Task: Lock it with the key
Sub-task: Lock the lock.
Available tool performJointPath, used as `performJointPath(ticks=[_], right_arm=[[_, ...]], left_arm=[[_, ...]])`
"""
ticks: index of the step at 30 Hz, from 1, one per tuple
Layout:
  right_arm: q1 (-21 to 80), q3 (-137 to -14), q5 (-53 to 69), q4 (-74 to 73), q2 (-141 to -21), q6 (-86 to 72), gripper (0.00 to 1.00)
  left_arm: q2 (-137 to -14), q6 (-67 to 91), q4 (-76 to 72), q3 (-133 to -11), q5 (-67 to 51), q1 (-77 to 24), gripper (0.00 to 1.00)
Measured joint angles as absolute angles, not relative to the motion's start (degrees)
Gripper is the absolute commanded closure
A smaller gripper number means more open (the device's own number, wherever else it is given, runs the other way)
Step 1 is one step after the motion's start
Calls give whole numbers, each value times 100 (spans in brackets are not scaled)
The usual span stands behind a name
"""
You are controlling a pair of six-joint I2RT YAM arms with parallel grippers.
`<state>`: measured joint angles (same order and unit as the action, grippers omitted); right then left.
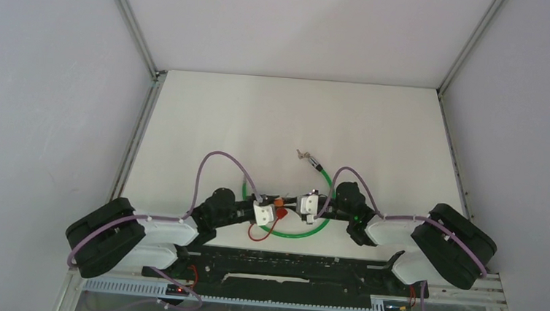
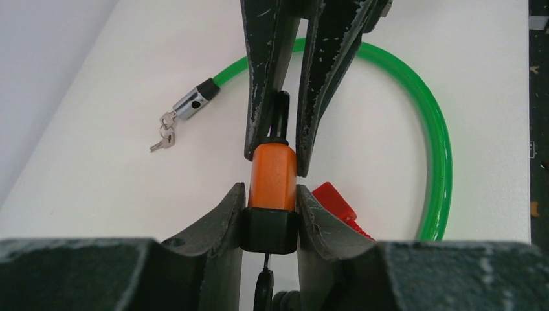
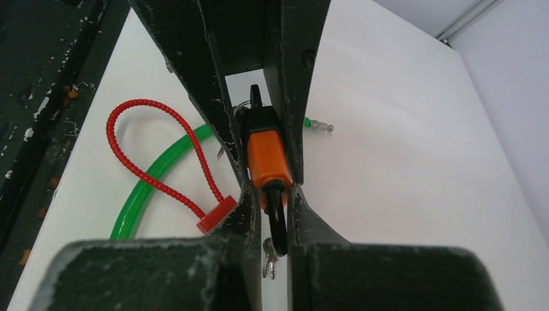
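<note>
- Left gripper [image 1: 267,212] and right gripper [image 1: 307,204] meet nose to nose in the top view, with the orange padlock [image 1: 279,202] held off the table [image 1: 376,133] between them. The padlock's long axis runs from 9 to 3 o'clock, with the left arm at the 9 end and the right arm at the 3 end. A green cable [image 1: 303,231] loops around the pair, and its metal end lies well apart toward 1 o'clock.
- Left wrist view: the left fingers are pressed onto the padlock's black end at 6 o'clock. The orange body points to 12 o'clock, where the right fingers flank a thin black stem, probably the shackle [image 2: 280,113]. A red cable [image 2: 333,197] lies on the table behind the padlock, toward 4 o'clock.
- Right wrist view: the right fingers are drawn in close on that black piece at 6 o'clock, and it appears pinched. Small keys hang just below it. The padlock stretches away toward 12 o'clock.
- Judgement: both arms are equally near, so the coming turn depends on the shared axis. The right wrist would roll about the 9-to-3 line while the left holds the body steady.
</note>
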<state>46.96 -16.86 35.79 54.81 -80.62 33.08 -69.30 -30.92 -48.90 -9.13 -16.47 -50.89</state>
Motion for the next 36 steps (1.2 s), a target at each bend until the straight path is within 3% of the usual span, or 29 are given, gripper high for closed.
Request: performJointPath(ticks=[5,6,7,10,12,18,32,36], right_arm=[[4698,-1769,3570,5221,-8055,3420,100],[4698,-1780,3551,5192,-8047,3435,100],[4698,-1787,3520,5159,-8029,3452,100],[4700,-1798,3361,5107,-7950,3428,100],[4670,-1796,3260,5116,-7911,3363,100],[4213,-1649,3256,5402,-7870,2805,100],[3907,-1308,3192,5811,-7596,2349,100],[3907,-1282,3175,5837,-7572,2349,100]], left_arm=[[-6989,-3103,-4882,-913,-1514,-5122,79],[-7006,-3098,-4915,-913,-1470,-5127,65],[-7032,-3098,-4958,-913,-1409,-5133,57],[-7085,-3074,-5207,-913,-1197,-5159,42],[-7085,-3044,-5439,-913,-1033,-5157,38],[-7083,-3041,-5933,-913,-707,-5157,37],[-7000,-3253,-5780,-913,-14,-5164,59],[-7000,-3262,-5725,-913,-113,-5164,61]])
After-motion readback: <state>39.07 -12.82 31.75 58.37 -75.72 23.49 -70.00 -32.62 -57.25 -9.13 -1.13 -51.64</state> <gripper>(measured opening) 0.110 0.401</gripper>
